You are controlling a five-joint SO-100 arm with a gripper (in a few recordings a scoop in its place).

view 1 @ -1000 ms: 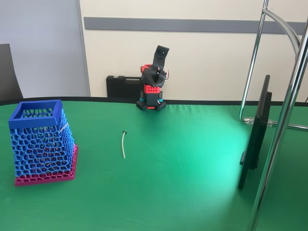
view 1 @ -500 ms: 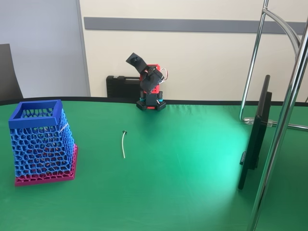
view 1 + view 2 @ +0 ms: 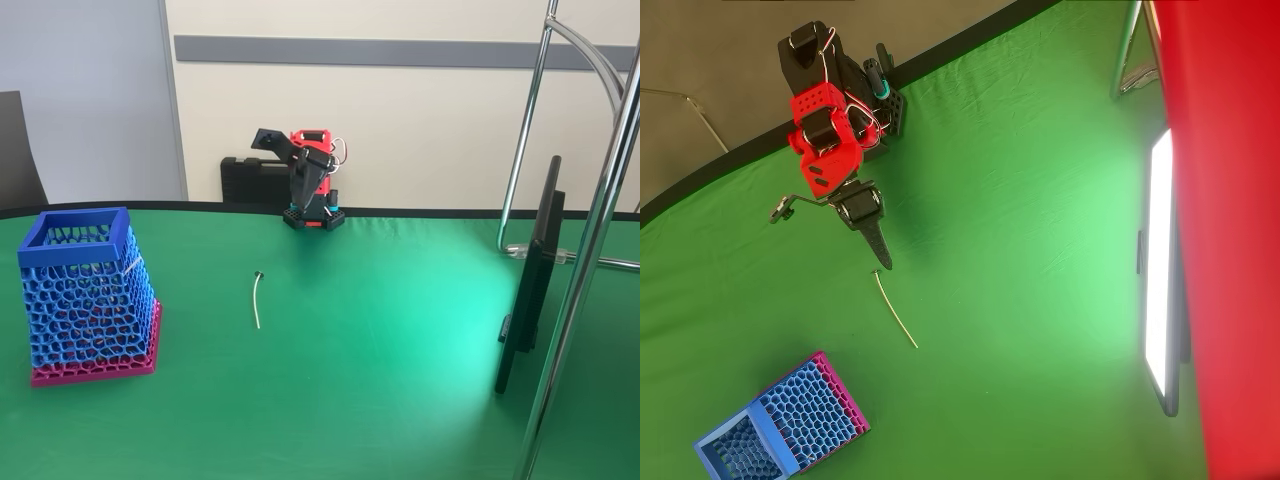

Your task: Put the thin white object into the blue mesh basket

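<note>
The thin white object (image 3: 257, 300) lies flat on the green table, its small dark end pointing toward the arm; from above the strip (image 3: 896, 310) runs diagonally. The blue mesh basket (image 3: 85, 290) stands upright on its pink base at the left, its rim (image 3: 740, 435) open and nothing showing inside. My gripper (image 3: 883, 262) hangs off the red and black arm at the table's back edge. Its black fingers taper to a single point well above the table, back from the strip's dark end, holding nothing. In the fixed view the gripper (image 3: 304, 198) points downward close to the arm's base.
A black monitor (image 3: 530, 280) stands edge-on at the right, its lit screen (image 3: 1160, 270) seen from above. Chrome stand tubes (image 3: 590, 250) rise at the right. A black case (image 3: 250, 180) sits behind the table. Green cloth separates strip and basket.
The arm has stayed folded, its gripper turning left and tipping forward and down. The strip and basket have not moved.
</note>
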